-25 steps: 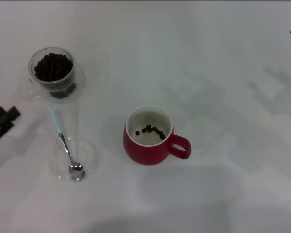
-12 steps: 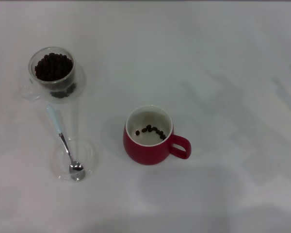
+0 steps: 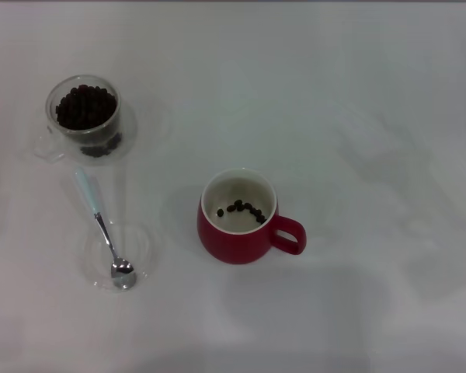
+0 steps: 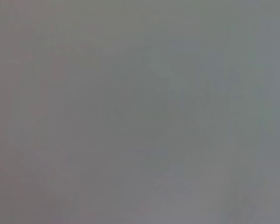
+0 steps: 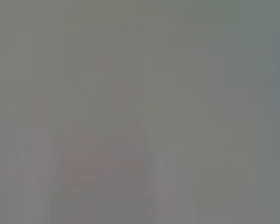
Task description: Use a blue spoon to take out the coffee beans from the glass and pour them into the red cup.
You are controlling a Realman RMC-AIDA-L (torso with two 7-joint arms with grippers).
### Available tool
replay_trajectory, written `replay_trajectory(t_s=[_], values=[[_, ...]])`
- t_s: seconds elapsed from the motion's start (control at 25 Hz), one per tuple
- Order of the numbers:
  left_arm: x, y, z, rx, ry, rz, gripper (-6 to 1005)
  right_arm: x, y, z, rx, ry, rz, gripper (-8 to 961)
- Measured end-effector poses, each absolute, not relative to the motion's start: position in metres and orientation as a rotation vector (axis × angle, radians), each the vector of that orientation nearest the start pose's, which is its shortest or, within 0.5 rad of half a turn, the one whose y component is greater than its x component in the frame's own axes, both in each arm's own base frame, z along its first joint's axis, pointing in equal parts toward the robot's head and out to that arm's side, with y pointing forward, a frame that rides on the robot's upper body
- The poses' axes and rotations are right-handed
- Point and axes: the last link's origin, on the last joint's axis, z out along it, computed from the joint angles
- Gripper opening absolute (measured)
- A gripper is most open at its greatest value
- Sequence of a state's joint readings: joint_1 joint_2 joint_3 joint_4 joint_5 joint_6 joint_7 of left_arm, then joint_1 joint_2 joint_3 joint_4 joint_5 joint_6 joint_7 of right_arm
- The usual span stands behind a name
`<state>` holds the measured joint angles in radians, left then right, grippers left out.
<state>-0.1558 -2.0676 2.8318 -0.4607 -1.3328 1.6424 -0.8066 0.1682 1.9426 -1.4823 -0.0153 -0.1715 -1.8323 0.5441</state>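
The blue spoon (image 3: pixel 102 228) lies diagonally, bowl in the shallow glass dish (image 3: pixel 144 247), handle pointing toward the glass (image 3: pixel 84 116). Neither end effector is visible; grip state unknowable.

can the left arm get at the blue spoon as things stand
Probably yes, though the left arm is out of view. The blue spoon lies untouched on the robot's left, bowl in the shallow glass dish, handle pointing toward the glass. Nothing covers it, and the red cup stands well aside.

One red cup (image 3: pixel 237 229) holding about eight coffee beans (image 3: pixel 241 210), one glass (image 3: pixel 84 116) with a heap of beans too many to count, one blue spoon (image 3: pixel 102 225), one shallow clear dish (image 3: pixel 140 241) left of the cup
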Motion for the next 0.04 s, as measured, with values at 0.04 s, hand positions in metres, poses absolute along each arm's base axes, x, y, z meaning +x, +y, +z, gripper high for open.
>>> replay_trajectory(t_s=[0.04], values=[[-0.4183, 0.1841, 0.1111, -1.465, -0.591, -0.753, 561, 0.3641, 0.2051, 0.0742, -1.594, 0.37, 1.063, 695]])
